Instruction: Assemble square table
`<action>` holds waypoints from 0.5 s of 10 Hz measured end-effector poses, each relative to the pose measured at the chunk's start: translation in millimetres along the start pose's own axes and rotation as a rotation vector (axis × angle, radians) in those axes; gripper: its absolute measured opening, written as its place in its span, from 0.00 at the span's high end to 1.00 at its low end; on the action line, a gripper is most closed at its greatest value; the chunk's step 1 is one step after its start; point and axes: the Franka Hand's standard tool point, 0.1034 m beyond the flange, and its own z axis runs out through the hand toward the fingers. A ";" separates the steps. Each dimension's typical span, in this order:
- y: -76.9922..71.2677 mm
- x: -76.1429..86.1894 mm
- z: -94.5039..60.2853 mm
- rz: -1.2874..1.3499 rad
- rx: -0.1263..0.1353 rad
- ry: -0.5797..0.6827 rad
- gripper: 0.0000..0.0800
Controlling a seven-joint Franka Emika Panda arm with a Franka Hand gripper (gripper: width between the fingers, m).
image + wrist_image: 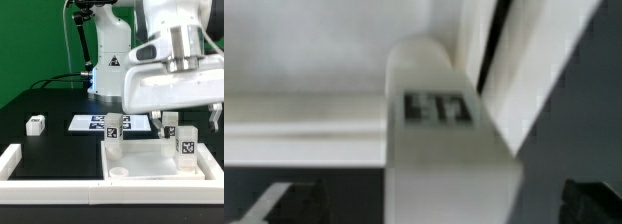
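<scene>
The white square tabletop slab [150, 160] lies at the front of the black table. Three white tagged legs stand on it: one at the exterior view's left corner [113, 132], one at the back [170, 126] and one at the right [187, 146]. A fourth leg [36, 124] lies loose on the exterior view's left. My gripper [182, 116] hangs just over the right-hand legs. In the wrist view a white tagged leg [441, 130] runs between my dark fingertips [288, 203], with a gap on each side. The gripper [441, 208] is open around it. The slab [313, 110] lies behind the leg.
The marker board [92, 124] lies flat behind the slab. A long white border rail [60, 185] runs along the front and the exterior view's left edge. The arm's base [108, 65] stands at the back, with black cables beside it.
</scene>
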 end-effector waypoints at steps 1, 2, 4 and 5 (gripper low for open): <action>-4.7 -6.9 2.1 0.009 0.018 -0.098 0.19; -7.8 -5.1 0.3 0.011 0.034 -0.175 0.19; -10.2 -8.7 -1.0 0.009 0.054 -0.297 0.19; -12.0 -9.1 -1.7 0.005 0.065 -0.354 0.19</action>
